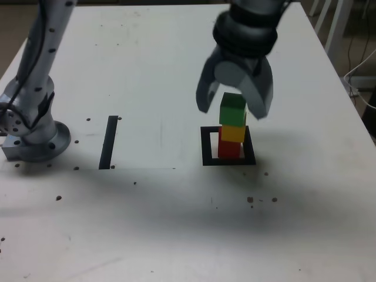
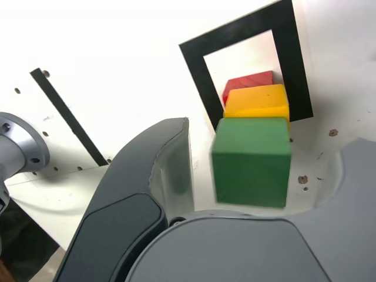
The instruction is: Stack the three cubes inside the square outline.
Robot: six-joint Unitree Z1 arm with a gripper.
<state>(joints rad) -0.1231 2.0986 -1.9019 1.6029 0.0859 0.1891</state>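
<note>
Stack of 3 stands inside square outline (image 1: 205, 147) — red cube (image 1: 229, 149) at base, yellow cube (image 1: 233, 133) on it, green cube (image 1: 233, 109) on top. Gripper (image 1: 236, 100) jaws spread wide, straddling green cube, gap visible on one side. Judged step: release and retreat — lift should go straight up, no sideways drift, or a jaw may clip the top cube.

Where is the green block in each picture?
Exterior view: the green cube is the top of the stack, on the yellow cube, between the open jaws of the gripper.
Wrist view: the green cube fills the middle, close to the camera, between the two jaws.
Shared landmark: the square outline around the foot of the stack.
</note>
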